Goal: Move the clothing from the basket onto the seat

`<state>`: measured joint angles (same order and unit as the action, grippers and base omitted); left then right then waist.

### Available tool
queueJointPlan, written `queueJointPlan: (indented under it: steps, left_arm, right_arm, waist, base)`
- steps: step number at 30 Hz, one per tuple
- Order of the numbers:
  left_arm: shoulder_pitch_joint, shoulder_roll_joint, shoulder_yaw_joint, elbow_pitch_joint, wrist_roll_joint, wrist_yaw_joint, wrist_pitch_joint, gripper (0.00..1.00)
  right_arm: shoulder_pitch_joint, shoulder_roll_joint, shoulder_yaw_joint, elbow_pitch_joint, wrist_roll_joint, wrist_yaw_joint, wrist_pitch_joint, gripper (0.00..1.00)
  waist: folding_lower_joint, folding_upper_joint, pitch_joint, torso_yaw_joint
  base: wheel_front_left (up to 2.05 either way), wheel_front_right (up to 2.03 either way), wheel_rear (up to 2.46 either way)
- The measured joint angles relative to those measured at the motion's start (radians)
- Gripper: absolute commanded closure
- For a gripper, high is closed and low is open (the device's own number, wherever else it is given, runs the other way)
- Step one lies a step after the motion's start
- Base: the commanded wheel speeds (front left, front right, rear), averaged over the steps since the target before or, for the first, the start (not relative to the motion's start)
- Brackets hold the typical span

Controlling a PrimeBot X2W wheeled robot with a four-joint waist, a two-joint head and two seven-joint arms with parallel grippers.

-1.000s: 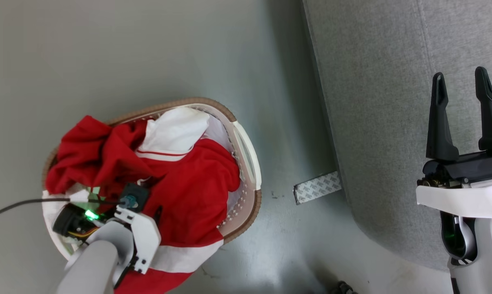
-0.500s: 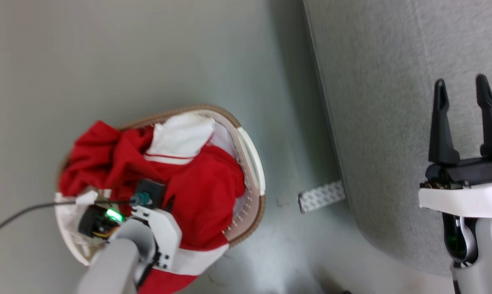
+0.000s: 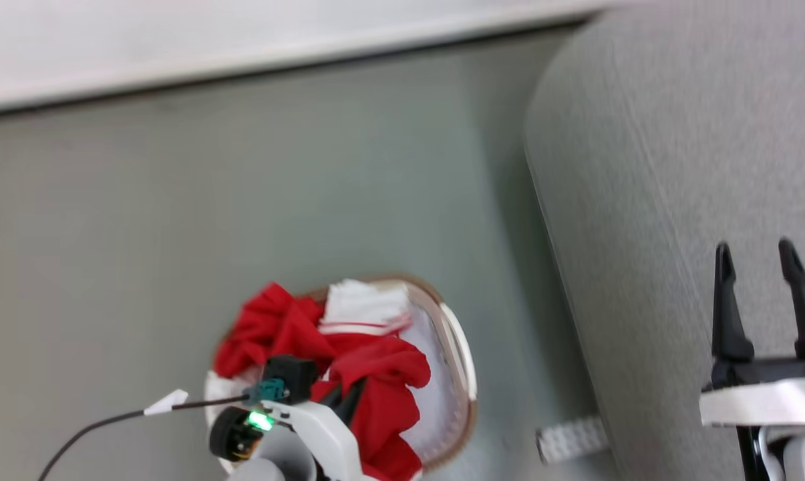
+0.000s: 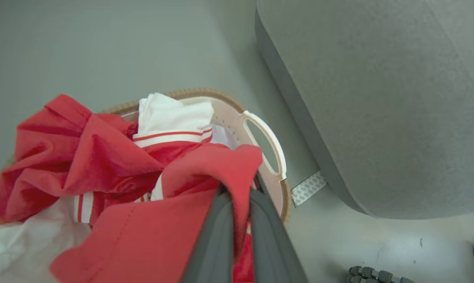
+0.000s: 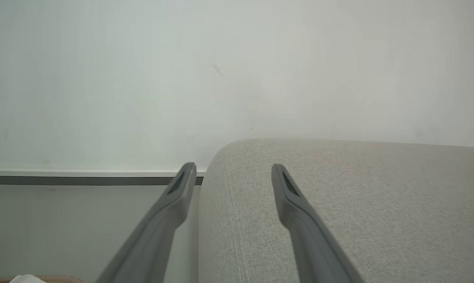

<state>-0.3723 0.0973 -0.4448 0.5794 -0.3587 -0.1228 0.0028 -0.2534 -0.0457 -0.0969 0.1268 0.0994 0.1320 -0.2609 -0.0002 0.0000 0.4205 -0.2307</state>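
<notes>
Two claws show, but just one has a job right now. The left claw [image 4: 238,196] is pinched tight on a fold of the red clothes [image 4: 103,157]. The cloth is squeezed between its two dark fingers and flops over their tips. That fold sits higher than the rest of the pile, and I think this is so it can come up and out. Most of the clothes are in the basket [image 4: 225,118], heaped up past its brown rim, with a white part at the far side and some red hanging over the near and left edges. The basket stands on the grey floor [image 4: 103,39] on the left, near the sofa [image 4: 378,98] but not touching it. That looks handy, since the trip across is short. A strip of tape [image 4: 308,188] lies on the floor between them, just by the sofa's bottom edge. The sofa is on the right, and the part we can see has no clothes on it, so the job looks like it has only begun. The right claw [image 3: 755,247] is held over the sofa with its fingers apart and nothing between them, maybe to stay out of the way. Next the left claw should lift high and swing right. The red pieces look tangled, so more cloth may drag along or tug the light basket.
</notes>
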Motion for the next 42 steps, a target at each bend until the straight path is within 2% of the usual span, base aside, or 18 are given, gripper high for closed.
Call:
queueJointPlan:
  steps: [11, 21, 33, 39, 42]
  left_arm:
    - [0.094, -0.018, -0.016, -0.261, -0.052, 0.028, 0.064, 1.0]
    - [0.102, -0.023, 0.006, -0.485, -0.082, 0.091, 0.108, 1.0]
    - [0.031, -0.006, 0.049, -0.611, -0.084, 0.132, 0.152, 1.0]
    - [-0.003, 0.0, 0.06, -0.625, -0.085, 0.14, 0.159, 1.0]
    - [-0.013, 0.0, 0.054, -0.624, -0.091, 0.141, 0.162, 1.0]
  right_arm:
    - [0.118, 0.0, -0.052, 0.037, -0.045, 0.0, 0.0, 0.0]
    - [0.204, 0.0, -0.071, 0.054, -0.056, 0.0, 0.0, 0.0]
    - [0.282, 0.0, -0.061, 0.051, -0.051, 0.0, 0.0, 0.0]
    - [0.288, 0.0, -0.01, 0.04, -0.05, 0.0, 0.0, 0.0]
    - [0.287, -0.001, 0.048, 0.034, -0.036, 0.0, 0.0, 0.0]
  waist:
    - [-0.0002, 0.0, -0.249, 0.111]
    - [-0.0001, 0.0, -0.411, 0.175]
    - [0.0, 0.0, -0.488, 0.191]
    - [0.0001, 0.0001, -0.488, 0.188]
    - [0.0001, 0.0, -0.489, 0.186]
  base:
    - [0.0, 0.0, 0.0]
    - [0.0, 0.0, 0.0]
    - [0.0, 0.0, 0.0]
    - [0.0, 0.0, 0.0]
    - [0.0, 0.0, 0.0]
